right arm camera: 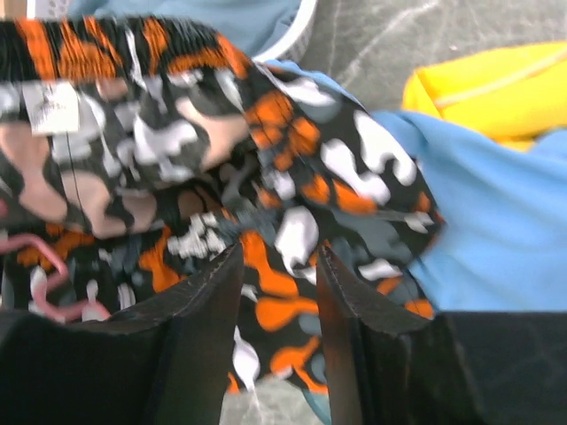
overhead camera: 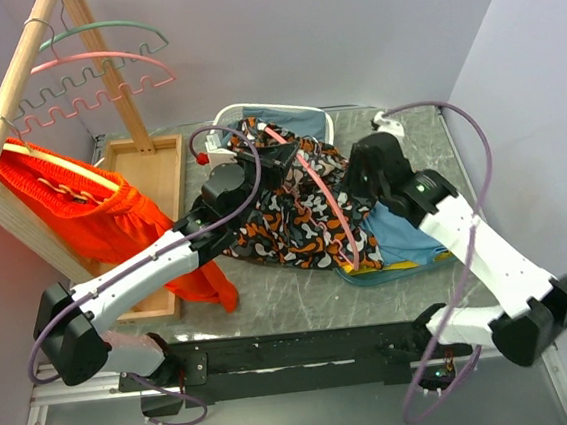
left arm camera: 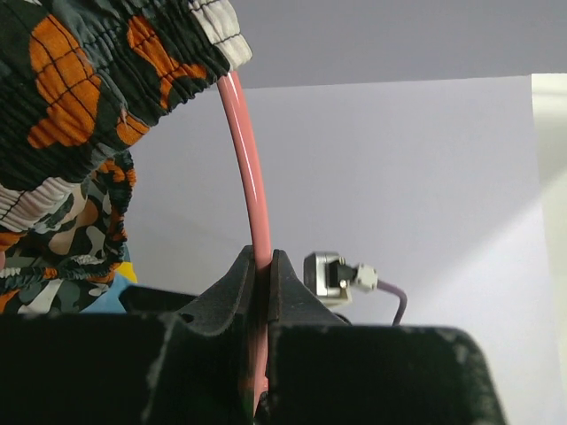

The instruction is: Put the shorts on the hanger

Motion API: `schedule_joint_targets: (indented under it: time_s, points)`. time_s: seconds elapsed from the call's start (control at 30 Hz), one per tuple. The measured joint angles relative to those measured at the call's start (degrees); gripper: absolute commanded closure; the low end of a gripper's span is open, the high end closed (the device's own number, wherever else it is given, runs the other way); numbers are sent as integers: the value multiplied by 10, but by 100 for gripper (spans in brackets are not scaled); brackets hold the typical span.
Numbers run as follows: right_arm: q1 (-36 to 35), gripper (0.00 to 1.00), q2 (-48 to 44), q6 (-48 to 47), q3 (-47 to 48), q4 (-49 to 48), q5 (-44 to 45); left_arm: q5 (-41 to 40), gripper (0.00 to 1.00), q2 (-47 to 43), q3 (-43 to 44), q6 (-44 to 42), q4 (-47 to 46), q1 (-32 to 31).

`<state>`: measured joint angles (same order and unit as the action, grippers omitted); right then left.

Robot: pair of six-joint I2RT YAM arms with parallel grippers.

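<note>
The shorts (overhead camera: 289, 217), black with orange, white and grey blobs, hang bunched above the middle of the table, partly over a blue garment. The pink hanger (overhead camera: 329, 203) runs slanted across and through them. My left gripper (overhead camera: 259, 162) is shut on the hanger's pink bar (left arm camera: 248, 159); the shorts' elastic waistband (left arm camera: 80, 88) hangs over the bar above the fingers. My right gripper (overhead camera: 359, 193) is open, its jaws (right arm camera: 279, 257) spread just over the shorts' fabric (right arm camera: 301, 168). A pink loop of the hanger (right arm camera: 44, 266) shows at the left of that view.
A wooden rack (overhead camera: 11, 98) stands at the left with a bright orange garment (overhead camera: 93, 216), a green hanger (overhead camera: 110, 26) and other pink hangers (overhead camera: 91, 95). A white basket (overhead camera: 284, 110) is behind the shorts. Blue (right arm camera: 500, 239) and yellow (right arm camera: 496, 88) clothes lie to the right.
</note>
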<state>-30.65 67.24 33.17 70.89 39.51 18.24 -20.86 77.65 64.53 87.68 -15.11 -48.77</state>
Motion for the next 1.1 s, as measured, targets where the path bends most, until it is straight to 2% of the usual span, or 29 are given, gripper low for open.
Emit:
schedule_joint_targets:
  time_s: [0.2, 0.33, 0.37, 0.4, 0.5, 0.63, 0.77, 0.97, 1.1]
  points:
    - [11, 43, 90, 0, 50, -6, -5, 0, 99, 0, 0, -4, 0, 0]
    - [22, 46, 121, 0, 52, -9, 4, 0, 99, 0, 0, -6, 0, 0]
    - [25, 51, 125, 0, 51, -9, 6, 0, 99, 0, 0, -7, 0, 0]
    - [26, 67, 126, 0, 50, -9, 8, 0, 99, 0, 0, -9, 0, 0]
    - [29, 98, 125, -4, 41, -11, 17, 0, 99, 0, 0, -13, -1, 0]
    - [30, 100, 96, -2, -9, -27, 23, 0, 99, 0, 0, -14, -10, 1]
    - [30, 100, 28, 0, -70, -31, 12, 1, 99, 0, 0, -12, -21, 6]
    - [30, 100, -95, 7, -130, -63, -34, 2, 99, 6, 2, -3, -59, 9]
    - [28, 100, -137, 14, -151, -71, -61, 5, 99, 21, 14, 3, -82, 10]
